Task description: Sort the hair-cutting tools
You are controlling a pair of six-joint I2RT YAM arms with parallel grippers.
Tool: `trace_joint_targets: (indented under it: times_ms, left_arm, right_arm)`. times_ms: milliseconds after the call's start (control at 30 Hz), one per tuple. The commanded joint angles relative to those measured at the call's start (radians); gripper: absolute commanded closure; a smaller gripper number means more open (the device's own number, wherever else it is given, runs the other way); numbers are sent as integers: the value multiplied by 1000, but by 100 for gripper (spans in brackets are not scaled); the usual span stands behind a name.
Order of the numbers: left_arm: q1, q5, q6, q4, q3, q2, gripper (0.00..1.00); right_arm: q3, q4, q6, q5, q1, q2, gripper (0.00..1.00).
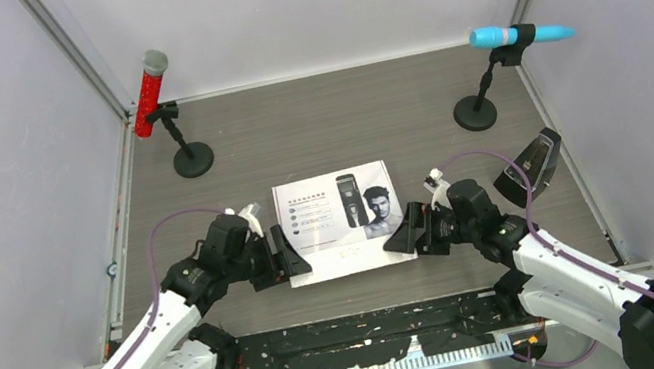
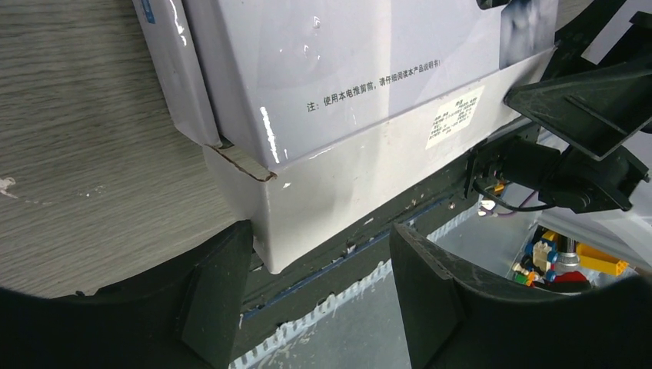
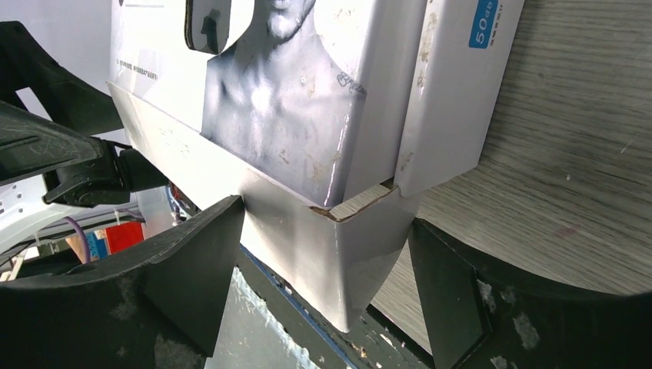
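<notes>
The hair-cutting tools themselves are out of view; a clipper shows only as a printed picture on the lid of the white box (image 1: 337,218), which lies flat mid-table. My left gripper (image 1: 287,257) is open at the box's near left corner (image 2: 265,231), with one finger (image 2: 219,292) against that corner and the other standing apart. My right gripper (image 1: 405,237) is open around the near right corner (image 3: 354,261), which sits between its fingers. The lid's corner seams are torn.
A red microphone (image 1: 150,92) on a black stand is at the back left and a blue microphone (image 1: 520,34) on a stand at the back right. A glossy black object (image 1: 528,167) stands near the right edge. A black strip (image 1: 359,331) runs along the table's near edge.
</notes>
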Motion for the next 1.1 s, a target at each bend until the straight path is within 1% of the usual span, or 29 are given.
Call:
trace_joint_targets:
  times_ms: [0,233,333,633,833,1067]
  left_arm:
    - [-21,53,-41,45,62,-27,32]
    - [-37,55,-68,49,65,-47,32]
    - [-41,34,-68,39,59,-47,32]
    - [-48,-71,-28,-79,87,-61,31]
    - [-48,-63,-36,-63,67,-51,30]
    - [-60,-83,-44,-79,84,-69,30]
  right_arm:
    - [44,34,-7,-13,3,-7,13]
    - [40,43,-2,-17,3,-6,13]
    - [36,45,-1,-17,3,-6,13]
    - [25,51,-2,-16,3,-5,13]
    - [21,55,0,-17,3,-4,13]
    - [20,53,-1,-15,3,-11,13]
